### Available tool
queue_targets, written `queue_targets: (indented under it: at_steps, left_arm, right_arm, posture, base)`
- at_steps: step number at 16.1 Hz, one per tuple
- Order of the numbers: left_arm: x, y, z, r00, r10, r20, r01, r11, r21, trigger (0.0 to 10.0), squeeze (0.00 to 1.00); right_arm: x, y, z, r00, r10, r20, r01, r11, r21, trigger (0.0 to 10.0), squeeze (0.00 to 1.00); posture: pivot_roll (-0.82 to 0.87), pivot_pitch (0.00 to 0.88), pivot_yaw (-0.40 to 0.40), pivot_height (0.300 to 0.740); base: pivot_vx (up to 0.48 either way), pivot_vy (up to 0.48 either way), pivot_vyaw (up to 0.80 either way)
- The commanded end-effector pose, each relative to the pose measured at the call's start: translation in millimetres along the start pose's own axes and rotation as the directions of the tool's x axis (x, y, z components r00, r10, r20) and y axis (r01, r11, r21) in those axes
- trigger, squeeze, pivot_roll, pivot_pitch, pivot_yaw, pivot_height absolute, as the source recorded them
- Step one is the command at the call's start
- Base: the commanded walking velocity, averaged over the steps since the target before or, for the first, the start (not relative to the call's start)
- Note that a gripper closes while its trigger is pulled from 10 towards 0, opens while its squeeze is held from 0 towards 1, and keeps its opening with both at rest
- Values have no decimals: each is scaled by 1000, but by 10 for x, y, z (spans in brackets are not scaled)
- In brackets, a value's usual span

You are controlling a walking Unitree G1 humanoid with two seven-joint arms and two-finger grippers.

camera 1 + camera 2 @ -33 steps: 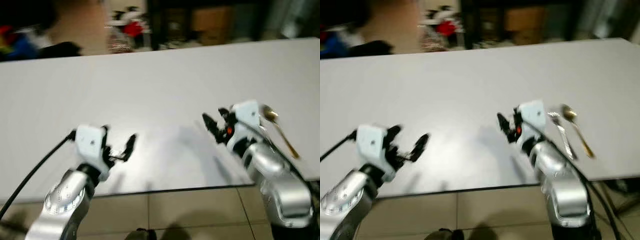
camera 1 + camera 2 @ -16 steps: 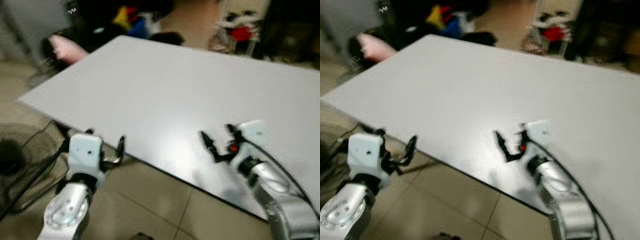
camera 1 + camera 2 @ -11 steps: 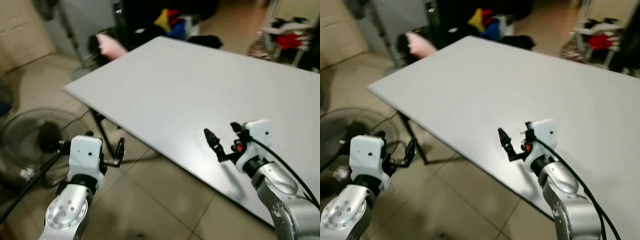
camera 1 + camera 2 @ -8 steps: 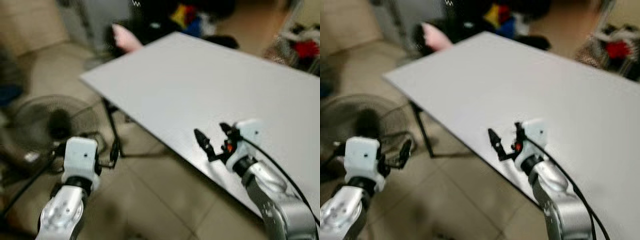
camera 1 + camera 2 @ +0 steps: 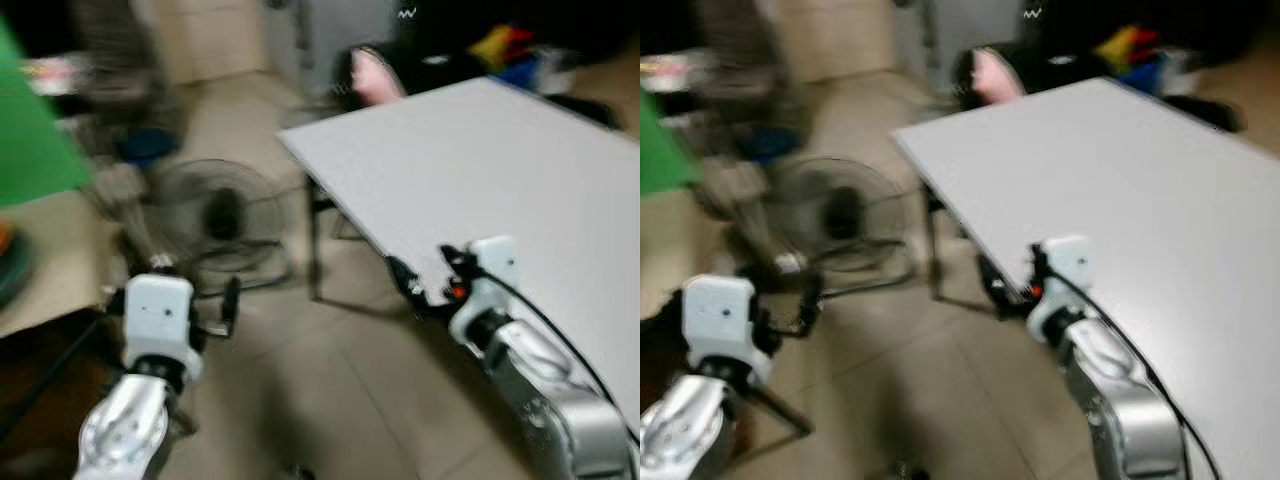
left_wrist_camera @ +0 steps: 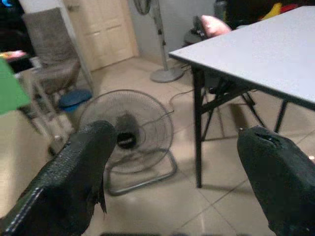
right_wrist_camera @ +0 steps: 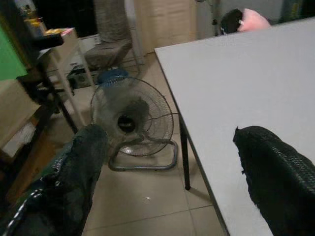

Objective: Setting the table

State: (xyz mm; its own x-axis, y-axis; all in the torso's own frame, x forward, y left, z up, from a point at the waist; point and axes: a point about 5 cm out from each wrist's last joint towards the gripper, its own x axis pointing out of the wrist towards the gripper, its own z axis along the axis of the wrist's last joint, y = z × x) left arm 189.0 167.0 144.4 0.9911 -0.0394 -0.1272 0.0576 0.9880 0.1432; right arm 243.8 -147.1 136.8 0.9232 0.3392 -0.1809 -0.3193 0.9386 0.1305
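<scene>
You see the white desk (image 5: 520, 160) at two o'clock, bare where it shows; no tableware is visible on it, so I judge setting remains; the left end effector (image 6: 172, 182) and right end effector (image 7: 167, 177) are both spread, released, carrying nothing; a floor fan (image 5: 215, 215) stands at eleven o'clock.

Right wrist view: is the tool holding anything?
No. The right tool is open, with just the fan, floor and table showing between its fingers.

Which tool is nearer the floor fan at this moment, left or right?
Left. The left tool hangs over the floor tiles just in front of the floor fan; the right tool is off to the side, at the edge of the white table.
</scene>
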Motion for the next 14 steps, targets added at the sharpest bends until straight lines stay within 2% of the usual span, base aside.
queue_targets:
  at_steps: [1,3,5,8,10,11,13,14]
  left_arm:
    - [17,35,49,1000,12,18,-13,1000,13,10000,0]
    - [23,44,66,1000,14,20,-14,1000,18,10000,0]
    - [26,67,69,1000,19,20,-19,1000,20,10000,0]
    - [31,71,73,1000,24,20,-24,1000,14,10000,0]
    - [37,74,78,1000,25,20,-25,1000,16,10000,0]
    - [37,74,79,999,25,20,-25,1000,16,10000,0]
    - [39,79,81,999,25,20,-25,1000,17,10000,0]
    - [37,77,81,999,26,20,-26,1000,17,10000,0]
  right_arm:
    - [16,28,18,1000,3,12,-3,1000,12,10000,0]
    - [39,37,19,1000,-30,1,30,999,-35,10000,0]
    - [58,23,35,998,-59,26,60,997,-45,10000,0]
    - [102,-13,61,990,-128,55,125,990,68,10000,0]
    - [128,-31,110,982,-160,102,155,986,62,10000,0]
    - [133,-28,118,982,-154,107,146,986,79,10000,0]
    - [150,-13,137,988,-119,99,114,992,57,10000,0]
    - [151,34,130,996,-26,89,21,998,59,10000,0]
  posture:
    - [-31,0,53,740]
    - [-31,0,53,740]
    - [-29,0,54,740]
    - [-27,0,53,740]
    - [-26,0,51,740]
    - [-26,0,51,740]
    - [-24,0,50,740]
    - [-24,0,48,740]
  base:
    - [0,345,0]
    - [0,345,0]
    - [0,347,0]
    - [0,335,0]
    - [0,326,0]
    - [0,330,0]
    - [0,334,0]
    - [0,334,0]
